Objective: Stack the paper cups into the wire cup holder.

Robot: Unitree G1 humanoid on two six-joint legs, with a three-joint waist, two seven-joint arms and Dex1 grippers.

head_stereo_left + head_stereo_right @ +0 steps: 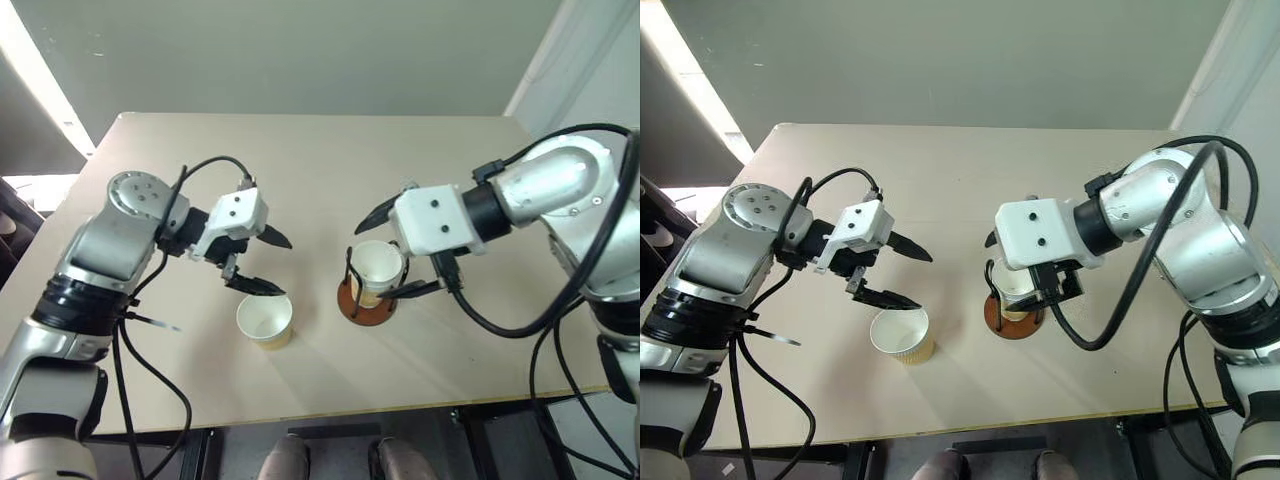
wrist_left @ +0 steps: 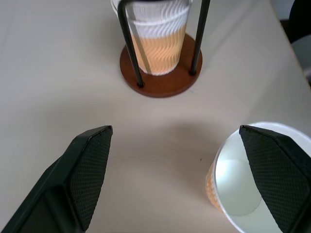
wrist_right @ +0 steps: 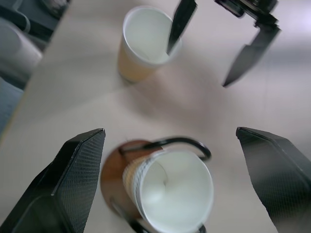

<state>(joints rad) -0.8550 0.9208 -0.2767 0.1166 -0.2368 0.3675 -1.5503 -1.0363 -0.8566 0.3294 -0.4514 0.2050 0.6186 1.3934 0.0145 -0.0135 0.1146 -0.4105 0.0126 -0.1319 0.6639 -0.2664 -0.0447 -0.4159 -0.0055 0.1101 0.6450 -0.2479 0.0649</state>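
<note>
Now bring the wide-open left gripper (image 1: pixel 262 262) down until its fingers straddle the loose paper cup (image 1: pixel 265 321) just below; right gripper (image 1: pixel 400 250) hangs open over the wire cup holder (image 1: pixel 366 300).

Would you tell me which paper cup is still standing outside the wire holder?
The cup beside the open left gripper stands alone on the table; the other sits inside the wire holder.
</note>
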